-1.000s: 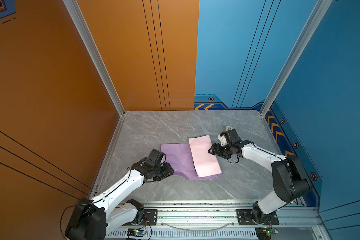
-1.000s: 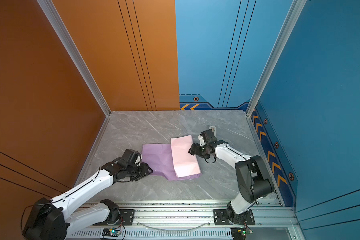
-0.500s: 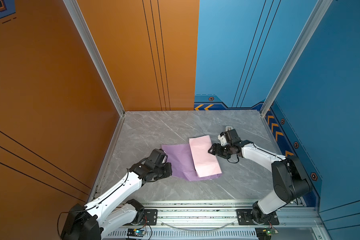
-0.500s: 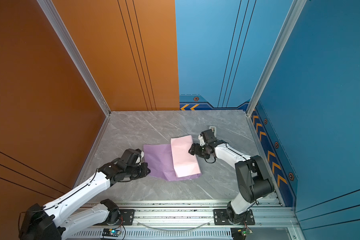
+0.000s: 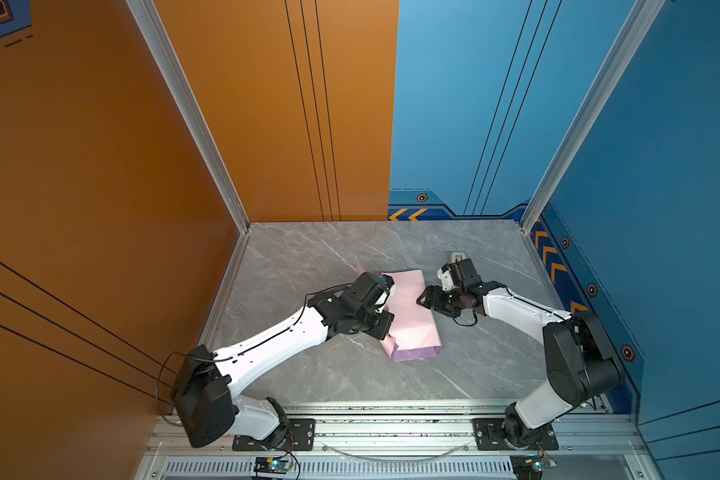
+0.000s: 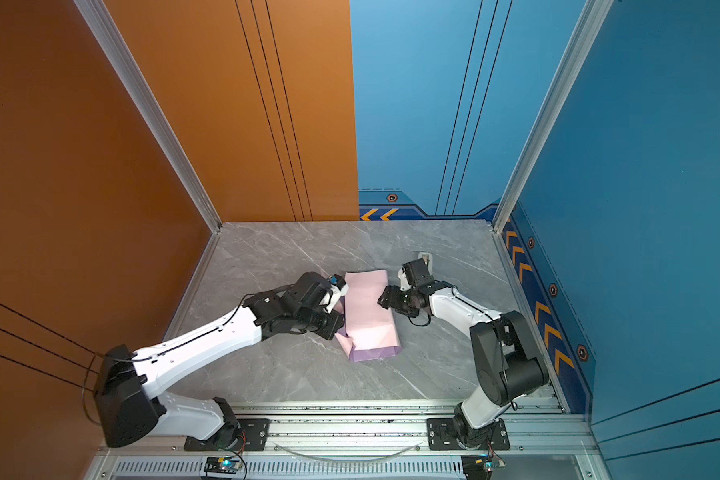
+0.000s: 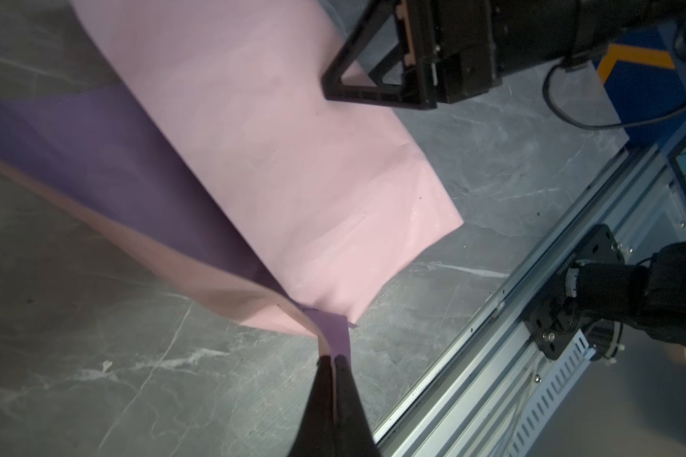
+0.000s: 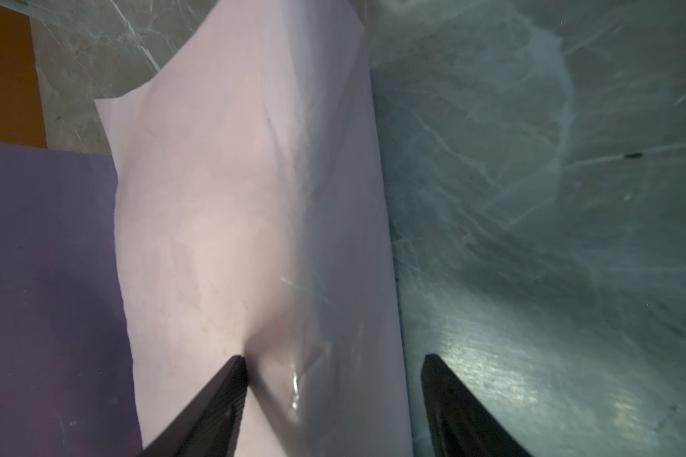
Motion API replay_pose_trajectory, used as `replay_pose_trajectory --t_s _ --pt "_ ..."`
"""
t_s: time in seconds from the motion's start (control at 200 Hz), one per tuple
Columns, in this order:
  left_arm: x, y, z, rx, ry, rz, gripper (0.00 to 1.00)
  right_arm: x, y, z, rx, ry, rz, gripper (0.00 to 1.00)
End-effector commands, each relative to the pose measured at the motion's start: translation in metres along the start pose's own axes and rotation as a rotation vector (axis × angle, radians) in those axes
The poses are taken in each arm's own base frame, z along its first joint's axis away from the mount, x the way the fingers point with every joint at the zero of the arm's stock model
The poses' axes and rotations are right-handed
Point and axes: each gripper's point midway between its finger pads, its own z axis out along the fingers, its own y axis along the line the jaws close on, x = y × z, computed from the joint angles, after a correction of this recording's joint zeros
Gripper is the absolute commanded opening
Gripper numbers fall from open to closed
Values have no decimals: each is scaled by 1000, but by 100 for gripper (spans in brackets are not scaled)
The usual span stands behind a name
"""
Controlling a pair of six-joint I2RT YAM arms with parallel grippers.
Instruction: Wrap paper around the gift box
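The work surface is a flat, grey, marble-patterned table [image 5: 308, 266] with pale veining. It is enclosed by smooth orange wall panels [image 5: 100, 166] on the left and at the rear, and by blue wall panels [image 5: 661, 166] at the rear and on the right. A ribbed aluminium rail [image 5: 391, 415] runs along the front edge.

The paper [image 5: 408, 316] lies near the centre of the table, between the two arms. It is a thin, matte sheet with faint creases, folded into a long rectangular bundle. The pale pink face is uppermost and a lilac-purple band shows at the front end in both top views. In the left wrist view, a loose flap curves up off the table, showing purple inside and pink outside.

The left gripper [image 7: 332, 362] has its black tapered fingers pressed together, pinching the corner of that flap.

The right gripper [image 8: 333, 368] has its jaws spread wide. One black finger [image 8: 230, 383] dents the pink surface. The other sits beyond the paper's straight edge, above bare table.
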Motion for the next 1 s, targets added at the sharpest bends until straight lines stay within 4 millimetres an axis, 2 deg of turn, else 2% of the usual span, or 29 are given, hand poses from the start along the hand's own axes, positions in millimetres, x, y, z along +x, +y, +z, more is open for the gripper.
replay_pose_trajectory --t_s 0.0,0.075,0.265,0.426,0.511,0.826,0.891,0.996 --pt "-1 -28 4 85 68 136 0 13 -29 4 105 16 45 69" --pt "0 -44 10 128 109 183 0 13 -28 4 100 17 45 68" --pt "-1 -64 28 180 164 247 0 12 -24 6 74 18 50 68" --pt "-10 -65 47 172 181 277 1 9 -16 4 37 6 49 69" --pt "-10 -64 57 165 206 278 1 3 -11 -3 0 -21 51 75" --pt "-7 -59 78 172 251 263 1 -23 -1 -59 -178 -181 90 90" --pt "-6 -60 80 180 255 264 1 -22 2 -60 -187 -166 78 92" --pt "-6 -62 83 193 261 264 1 -16 3 -50 -162 -114 50 92"
